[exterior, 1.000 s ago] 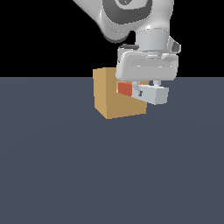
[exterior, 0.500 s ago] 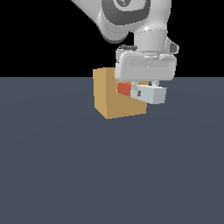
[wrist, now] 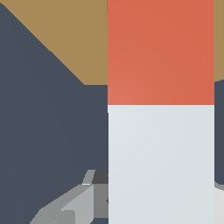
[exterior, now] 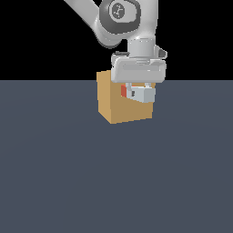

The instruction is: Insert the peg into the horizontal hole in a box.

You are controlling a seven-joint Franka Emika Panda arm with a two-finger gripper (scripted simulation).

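Exterior view. The arm [exterior: 123, 22] enters from the upper left of the frame and ends in a white hand body in the upper centre. Below that body the claw [exterior: 139, 92] hangs in front of the box [exterior: 113, 107], which sits on the dark grey bench [exterior: 116, 182] in the upper middle of the frame. The claw is pinched on the peg [exterior: 144, 94]. The white length of the peg shows as a pale block just under the hand body, toward the exterior view's right. A small patch of the red end shows at the exterior view's left of that block, lying against the tan face of the box. The hole cannot be made out here; the claw and peg cover that part of the face. How far the red end has entered the box cannot be told from this view.

Wrist view. The peg [wrist: 161, 131] fills the right half of the frame as a broad vertical bar, red in the upper part and white in the lower part. The tan box [wrist: 65, 30] occupies the upper left, behind the red end. The dark bench [wrist: 43, 131] fills the left middle. A grey finger [wrist: 74, 205] of the claw appears at the lower left, beside the white section of the peg.
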